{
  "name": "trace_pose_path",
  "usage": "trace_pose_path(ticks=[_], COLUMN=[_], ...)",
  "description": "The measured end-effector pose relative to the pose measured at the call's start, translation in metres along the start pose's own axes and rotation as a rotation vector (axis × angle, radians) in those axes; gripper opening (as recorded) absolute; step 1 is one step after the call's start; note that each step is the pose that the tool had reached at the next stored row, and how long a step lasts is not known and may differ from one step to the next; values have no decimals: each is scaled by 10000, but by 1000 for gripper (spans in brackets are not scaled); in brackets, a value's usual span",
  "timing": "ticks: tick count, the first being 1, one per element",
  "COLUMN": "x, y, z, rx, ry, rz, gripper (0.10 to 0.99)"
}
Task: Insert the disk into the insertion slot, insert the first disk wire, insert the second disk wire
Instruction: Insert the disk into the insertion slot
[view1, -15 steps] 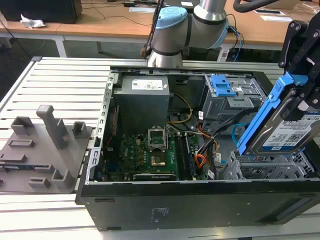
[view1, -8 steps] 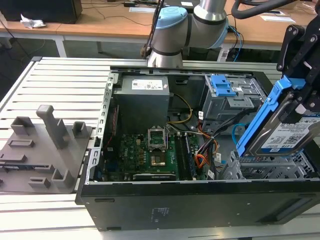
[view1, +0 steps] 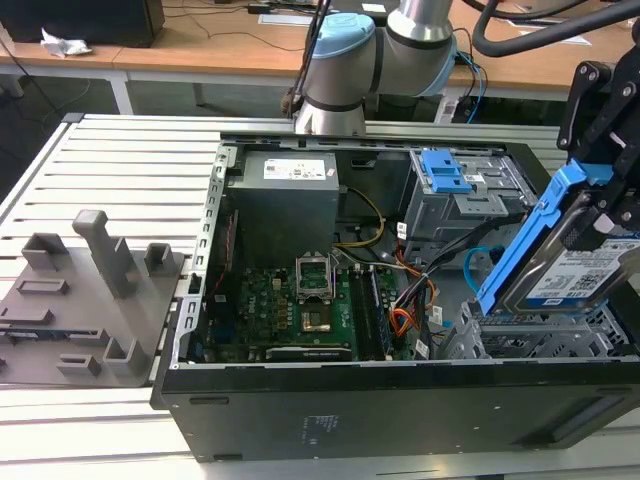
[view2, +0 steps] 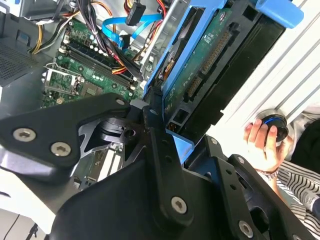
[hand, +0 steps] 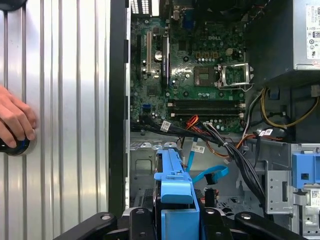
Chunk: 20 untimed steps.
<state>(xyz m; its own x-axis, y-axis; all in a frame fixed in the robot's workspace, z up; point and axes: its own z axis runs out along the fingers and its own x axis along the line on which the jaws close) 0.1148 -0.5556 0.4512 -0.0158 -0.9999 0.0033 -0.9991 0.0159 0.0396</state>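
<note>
The disk (view1: 572, 268) hangs tilted just above the insertion slot (view1: 530, 338) at the exterior view's right, long axis sloping steeply, lower end toward the slot, label facing the exterior camera. The gripper (view1: 600, 195) is clenched tight on its upper end

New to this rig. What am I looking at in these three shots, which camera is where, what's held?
A robot arm reaches over an open computer case on a slatted metal table. The exterior view comes from a camera off the arm; both wrist views come from cameras riding on the arm, looking past its hand. The hand is shut on the disk, a silver drive in a blue carrier, held tilted above the insertion slot, not yet seated. A grey fixture lies on the table at the exterior view's left. A person's hand rests on a dark knob on the table.
</note>
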Motion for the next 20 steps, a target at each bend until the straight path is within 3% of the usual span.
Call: trace_pose_path(ticks=[10, 13, 14, 20], x=[-17, -19, -17, -18], y=[-24, -29, -30, -31], z=[140, 224, 253, 313], rx=[-2, 0, -2, -2], ry=[1, 19, -21, 2], rz=[0, -1, -3, -1], gripper=[365, 365, 365, 365])
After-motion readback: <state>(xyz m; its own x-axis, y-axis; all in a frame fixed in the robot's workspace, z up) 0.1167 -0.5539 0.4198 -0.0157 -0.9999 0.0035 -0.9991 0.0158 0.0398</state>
